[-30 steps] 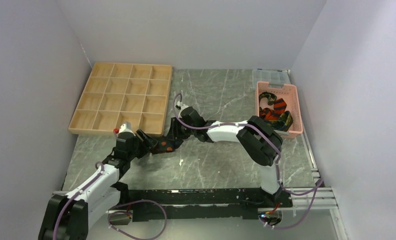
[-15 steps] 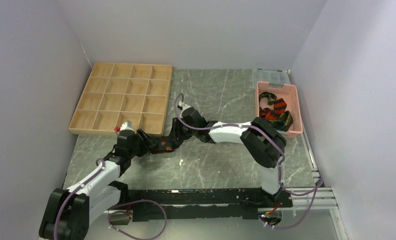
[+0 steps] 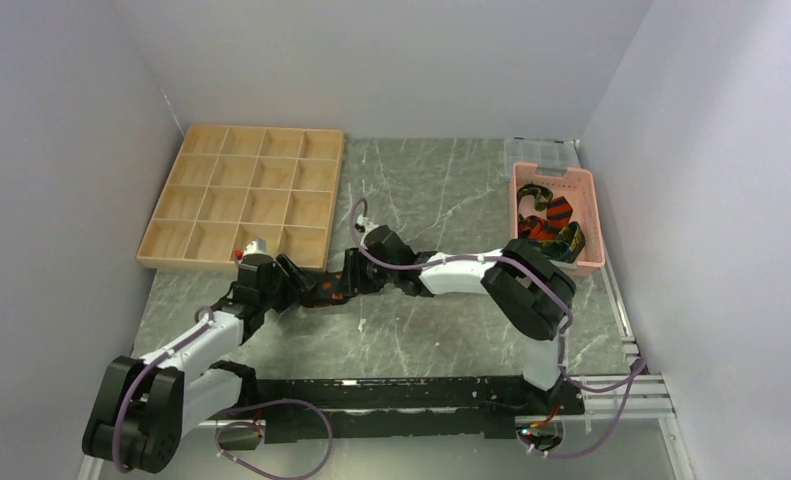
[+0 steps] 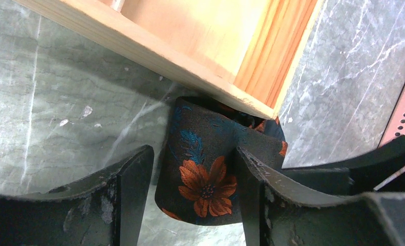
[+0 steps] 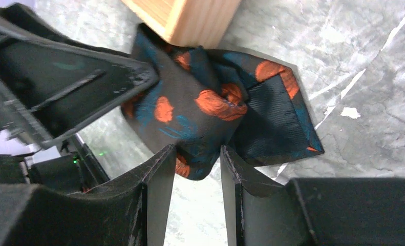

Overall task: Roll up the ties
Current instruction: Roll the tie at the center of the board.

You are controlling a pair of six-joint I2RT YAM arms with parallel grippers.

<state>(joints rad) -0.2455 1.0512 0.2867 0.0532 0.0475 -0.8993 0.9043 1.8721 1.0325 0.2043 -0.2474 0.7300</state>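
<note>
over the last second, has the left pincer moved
Hardly. In the top view the left pincer has stayed in about the same spot, by the wooden tray's near edge.

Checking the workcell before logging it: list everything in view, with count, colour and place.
floral tie: one, black with orange and teal flowers, rolled, at the wooden tray's near right corner
basket ties: tangle, count unclear, black, red, orange, inside the pink basket
wooden tray: one, light wood, far left
pink basket: one, far right
clear box: one, behind the basket
table: grey marbled
left gripper: black, straddling the floral tie
right gripper: black, part open at the floral tie
</note>
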